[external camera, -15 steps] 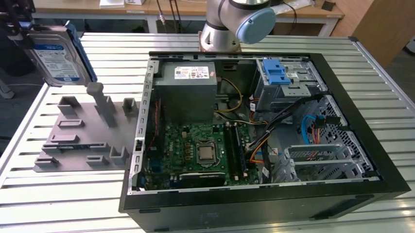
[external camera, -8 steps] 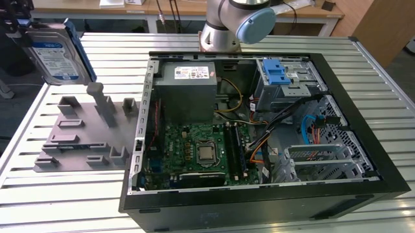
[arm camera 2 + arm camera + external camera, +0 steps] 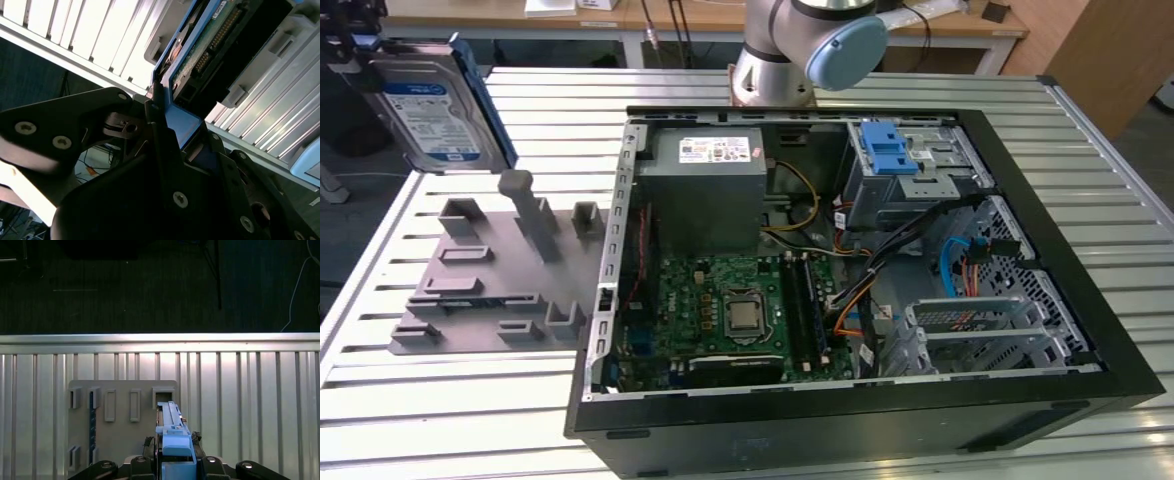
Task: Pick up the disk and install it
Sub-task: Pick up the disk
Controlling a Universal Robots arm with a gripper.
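The disk (image 3: 434,105), silver with a white-and-blue label and blue side rails, hangs upright in the air at the exterior view's far left, above the grey fixture plate (image 3: 494,270). My gripper (image 3: 368,52) is shut on its upper end. In the second wrist view the black fingers (image 3: 165,150) clamp the blue rail, and the disk (image 3: 210,45) shows its circuit board side. In the first wrist view the disk (image 3: 171,427) is seen edge-on, sticking out of my gripper (image 3: 175,462) over the fixture plate (image 3: 120,440).
An open computer case (image 3: 1067,400) lies on the slatted metal table (image 3: 480,420) at the exterior view's right. Inside are a grey power supply box (image 3: 707,190), a motherboard (image 3: 734,320) and a metal cage with a blue latch (image 3: 894,160). The arm's base (image 3: 781,60) stands behind the case.
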